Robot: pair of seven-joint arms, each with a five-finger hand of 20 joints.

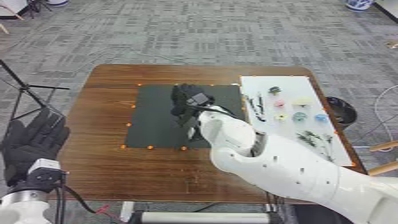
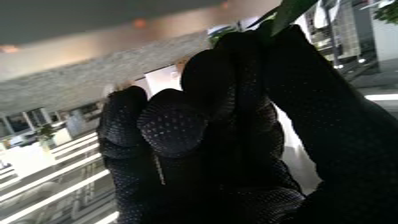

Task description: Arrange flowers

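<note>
Right arm, white with smooth rounded segments (image 1: 298, 175): extended forward and inward on a diagonal, bent along its length. Right hand, in a black fabric glove (image 1: 188, 102): in front of the robot, well inward of its own shoulder side. Fingers (image 2: 173, 125) bent; thumb (image 2: 324, 105) brought up to meet a fingertip in a pinch. Left arm, white (image 1: 22, 206): low at the left. Left hand, likewise black-gloved (image 1: 34, 142): open, fingers straight, slightly spread, pointing forward.

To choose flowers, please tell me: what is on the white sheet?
The white sheet holds flowers in pink, yellow and blue, and leafy green stems. The right arm covers its near-left part; I cannot see there.
</note>
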